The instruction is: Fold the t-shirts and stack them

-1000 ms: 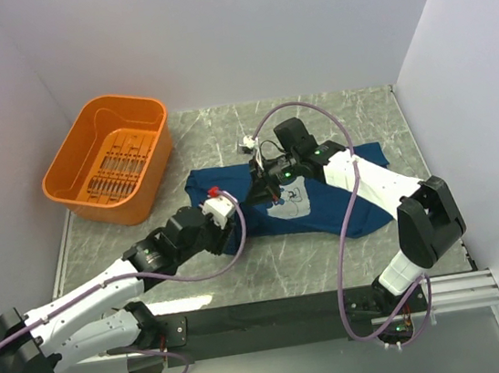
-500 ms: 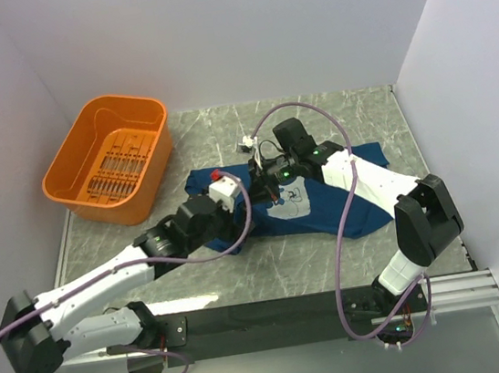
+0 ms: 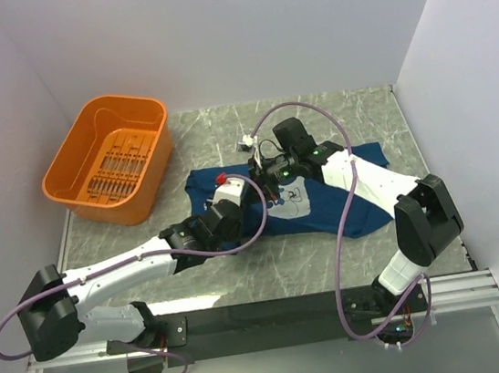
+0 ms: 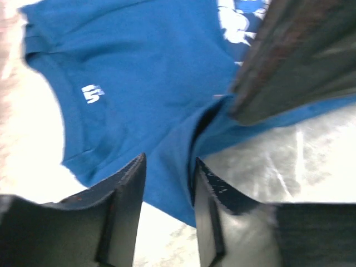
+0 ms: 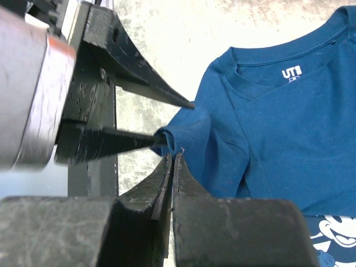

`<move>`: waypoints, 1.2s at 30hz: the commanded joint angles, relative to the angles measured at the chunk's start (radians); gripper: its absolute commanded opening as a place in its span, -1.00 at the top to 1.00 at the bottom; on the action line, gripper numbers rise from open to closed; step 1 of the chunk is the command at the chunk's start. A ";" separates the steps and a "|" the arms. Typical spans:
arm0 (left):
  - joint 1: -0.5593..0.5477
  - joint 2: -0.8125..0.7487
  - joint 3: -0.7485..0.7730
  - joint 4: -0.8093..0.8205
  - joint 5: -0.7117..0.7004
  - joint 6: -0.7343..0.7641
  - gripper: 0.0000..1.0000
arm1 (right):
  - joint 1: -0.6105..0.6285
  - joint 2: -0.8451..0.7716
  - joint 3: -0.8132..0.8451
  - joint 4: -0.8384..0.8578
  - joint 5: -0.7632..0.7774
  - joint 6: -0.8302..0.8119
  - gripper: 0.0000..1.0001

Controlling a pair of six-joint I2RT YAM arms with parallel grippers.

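Note:
A navy t-shirt (image 3: pixel 325 204) with a pale cartoon print lies spread on the marble table. In the right wrist view its collar and label face up (image 5: pixel 278 122). My right gripper (image 3: pixel 262 188) (image 5: pixel 173 157) is shut on a raised fold at the shirt's sleeve edge. My left gripper (image 3: pixel 244 198) (image 4: pixel 169 167) is open and straddles that same blue edge (image 4: pixel 144 83), one finger on either side. Its dark fingers (image 5: pixel 139 83) show just beyond my right fingertips, the lower one touching the fold. The right gripper's fingers (image 4: pixel 289 67) loom at the upper right of the left wrist view.
An orange plastic basket (image 3: pixel 128 207) stands at the back left corner of the table, close to the left wall. Purple cables loop off both arms over the shirt. White walls close in the left, back and right sides.
My left arm has shifted slightly, with its gripper still at the shirt's sleeve beside the right gripper. The right arm and the shirt have stayed put.

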 commanded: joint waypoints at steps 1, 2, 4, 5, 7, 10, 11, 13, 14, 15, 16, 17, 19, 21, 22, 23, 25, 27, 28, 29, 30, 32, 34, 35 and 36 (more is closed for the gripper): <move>-0.012 -0.010 0.045 -0.048 -0.132 -0.036 0.15 | -0.006 -0.007 0.004 0.039 -0.001 0.012 1.00; -0.012 -0.013 0.043 -0.056 -0.141 -0.039 0.17 | -0.006 -0.006 0.003 0.039 -0.001 0.012 1.00; -0.012 -0.023 0.039 -0.087 -0.173 -0.048 0.19 | -0.008 -0.006 0.003 0.039 0.002 0.011 1.00; -0.014 -0.030 0.036 -0.093 -0.176 -0.045 0.19 | -0.006 -0.004 0.004 0.037 0.004 0.011 1.00; -0.012 -0.051 0.028 -0.098 -0.172 -0.037 0.19 | -0.006 -0.003 0.004 0.036 0.004 0.011 1.00; -0.012 -0.068 0.019 -0.091 -0.135 -0.019 0.18 | -0.006 0.000 0.006 0.034 0.007 0.009 1.00; -0.012 -0.069 0.016 -0.087 -0.123 -0.017 0.18 | -0.006 0.000 0.004 0.034 0.005 0.009 1.00; -0.012 -0.074 0.010 -0.072 -0.081 -0.005 0.27 | -0.008 0.000 0.006 0.033 0.008 0.009 1.00; -0.012 -0.076 0.009 -0.067 -0.069 -0.005 0.32 | -0.006 -0.001 0.006 0.033 0.008 0.009 1.00; -0.012 -0.074 0.008 -0.064 -0.054 -0.001 0.41 | -0.008 0.000 0.004 0.034 0.008 0.011 1.00; -0.012 -0.070 0.009 -0.059 -0.043 0.007 0.46 | -0.006 -0.001 0.004 0.034 0.010 0.011 1.00; -0.012 -0.065 0.011 -0.059 -0.031 0.007 0.55 | -0.006 0.000 0.004 0.033 0.010 0.009 1.00; -0.012 -0.059 0.014 -0.061 -0.020 0.015 0.74 | -0.008 0.000 0.004 0.033 0.008 0.009 1.00; -0.012 -0.053 0.020 -0.062 -0.014 0.018 0.94 | -0.006 0.002 0.004 0.031 0.008 0.009 1.00; -0.012 -0.050 0.022 -0.065 -0.014 0.024 0.99 | -0.008 0.002 0.004 0.031 0.008 0.007 1.00; -0.012 -0.051 0.023 -0.067 -0.011 0.030 0.99 | -0.006 0.002 0.004 0.030 0.013 0.003 1.00; -0.012 -0.060 0.029 -0.068 0.000 0.056 0.99 | -0.006 0.002 0.007 0.014 0.019 -0.008 1.00; -0.012 -0.083 0.032 -0.068 0.052 0.134 0.99 | -0.008 0.003 0.018 -0.019 0.028 -0.055 1.00; -0.012 -0.094 0.032 -0.073 0.067 0.163 0.99 | -0.008 0.005 0.038 -0.074 0.034 -0.081 0.95; -0.012 -0.105 0.034 -0.075 0.093 0.197 0.99 | -0.011 0.002 0.046 -0.104 0.039 -0.141 0.85; -0.012 -0.134 0.031 -0.078 0.156 0.237 0.99 | -0.016 -0.001 0.052 -0.130 0.046 -0.167 0.75; -0.011 -0.169 0.023 -0.081 0.224 0.343 0.99 | -0.038 -0.032 0.052 -0.199 0.046 -0.244 0.29; -0.003 -0.229 0.000 -0.084 0.320 0.438 0.99 | -0.063 -0.072 0.046 -0.296 0.020 -0.308 -0.03; 0.009 -0.250 -0.009 -0.084 0.351 0.463 0.99 | -0.074 -0.087 0.044 -0.338 0.020 -0.398 -0.10; 0.015 -0.288 -0.027 -0.082 0.376 0.492 0.99 | -0.092 -0.102 0.040 -0.377 0.030 -0.442 -0.14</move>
